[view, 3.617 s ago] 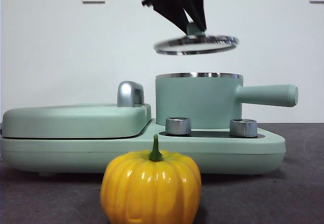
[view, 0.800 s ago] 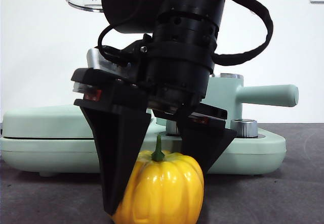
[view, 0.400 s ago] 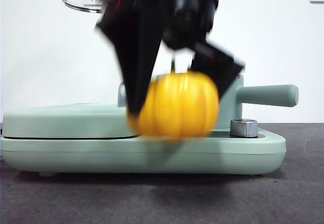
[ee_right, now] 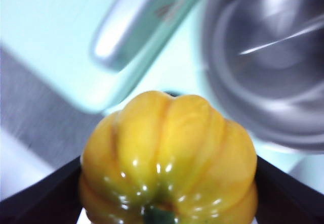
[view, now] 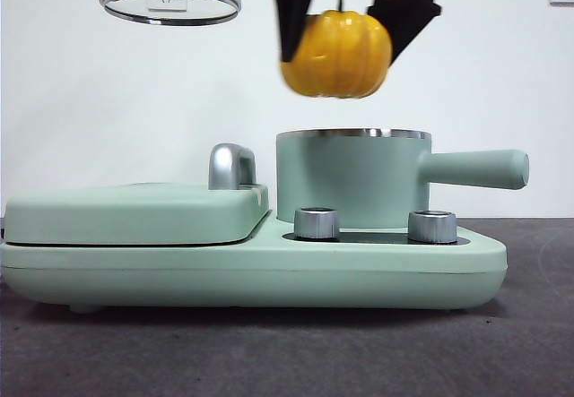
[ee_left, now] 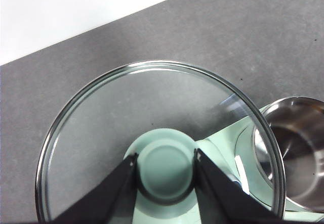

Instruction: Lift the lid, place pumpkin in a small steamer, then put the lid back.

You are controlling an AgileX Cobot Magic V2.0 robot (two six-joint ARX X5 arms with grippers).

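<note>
Right gripper clamps the pumpkin in mid-air, directly above the open small steamer. Left gripper grips the lid by its knob, held high, off to one side.

Pumpkin: no longer on the counter in front of the appliance; lifted clear and now hanging in the air above the open pot, a little toward the pot's left side, well apart from its rim.
Right claw: came down around the pumpkin a second ago, then rose with it; now high at the top of the front view, jaws pressed on either side of the pumpkin.
Lid: earlier tilted just above the pot; now carried away to the upper left, nearly level, over the flat cover.
Left claw: moved left with the lid, its jaws clamped on the green knob.
</note>
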